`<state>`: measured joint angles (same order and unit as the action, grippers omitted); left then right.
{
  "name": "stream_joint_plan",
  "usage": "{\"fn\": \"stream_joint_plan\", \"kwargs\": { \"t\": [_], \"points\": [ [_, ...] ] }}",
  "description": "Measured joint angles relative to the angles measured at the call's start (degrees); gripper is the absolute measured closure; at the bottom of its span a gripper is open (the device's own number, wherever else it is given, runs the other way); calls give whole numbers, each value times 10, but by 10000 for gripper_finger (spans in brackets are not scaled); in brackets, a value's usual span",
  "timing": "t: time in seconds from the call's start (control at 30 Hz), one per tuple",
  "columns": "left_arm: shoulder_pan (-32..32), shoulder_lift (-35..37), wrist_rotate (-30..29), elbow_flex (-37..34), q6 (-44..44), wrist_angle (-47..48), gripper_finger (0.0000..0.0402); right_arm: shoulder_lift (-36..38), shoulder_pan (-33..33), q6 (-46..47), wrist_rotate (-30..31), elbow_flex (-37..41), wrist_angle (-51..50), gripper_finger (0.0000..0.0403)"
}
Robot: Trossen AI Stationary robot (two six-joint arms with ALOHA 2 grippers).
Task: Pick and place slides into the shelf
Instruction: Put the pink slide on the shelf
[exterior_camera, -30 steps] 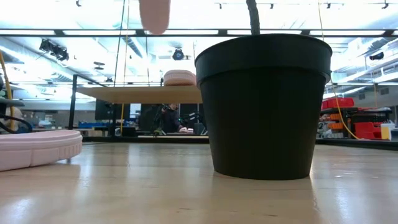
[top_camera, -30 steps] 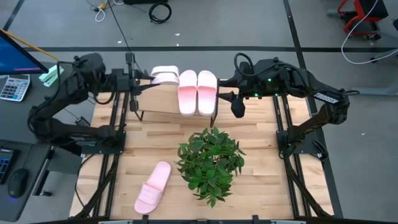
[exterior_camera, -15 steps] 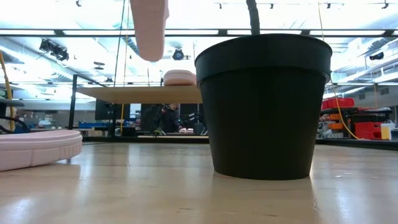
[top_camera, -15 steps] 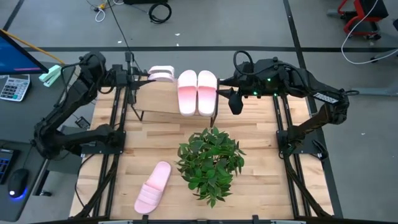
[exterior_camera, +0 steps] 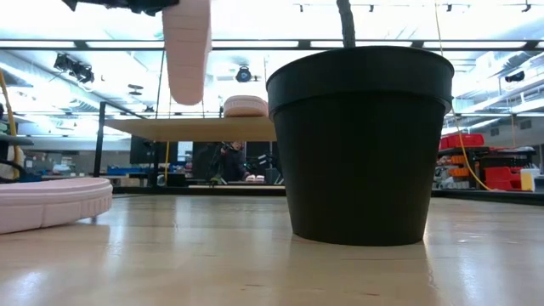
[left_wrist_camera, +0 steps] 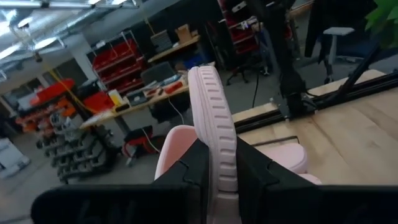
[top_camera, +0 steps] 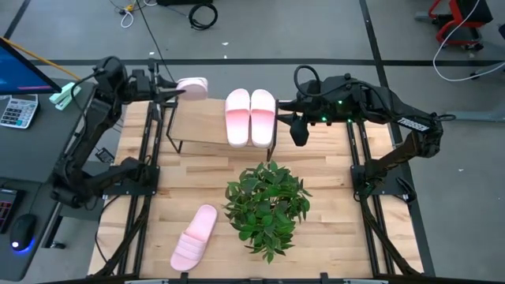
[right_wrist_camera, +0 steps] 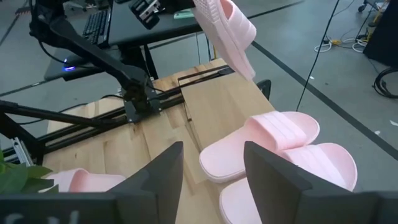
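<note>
Gripped edgewise in the closed left hand (top_camera: 175, 89) above the shelf (top_camera: 201, 126), a slide (top_camera: 192, 87) could be dropped askew; right hand (right_wrist_camera: 208, 168) empty, parted.

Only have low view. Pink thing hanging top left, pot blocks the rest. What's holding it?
Observer: The left gripper, shut on a slide, above the shelf's left end.
Operator: How many on the shelf? I see one.
Observer: Two more slides, side by side at its right end.
Operator: Right arm?
Observer: The right gripper is open and empty, beside the shelf's right end.
</note>
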<state>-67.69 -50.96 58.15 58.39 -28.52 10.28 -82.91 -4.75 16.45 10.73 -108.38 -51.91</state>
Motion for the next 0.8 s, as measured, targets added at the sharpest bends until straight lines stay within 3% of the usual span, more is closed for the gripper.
{"fn": "stream_joint_plan", "kwargs": {
  "t": [0.33,0.8],
  "points": [
    [-83,0,46,0,-15,51,350,0,0,-9,-1,0,-42,231],
    [-125,-28,98,-9,-53,31,350,0,10,49,-18,0,-43,231]
  ]
}}
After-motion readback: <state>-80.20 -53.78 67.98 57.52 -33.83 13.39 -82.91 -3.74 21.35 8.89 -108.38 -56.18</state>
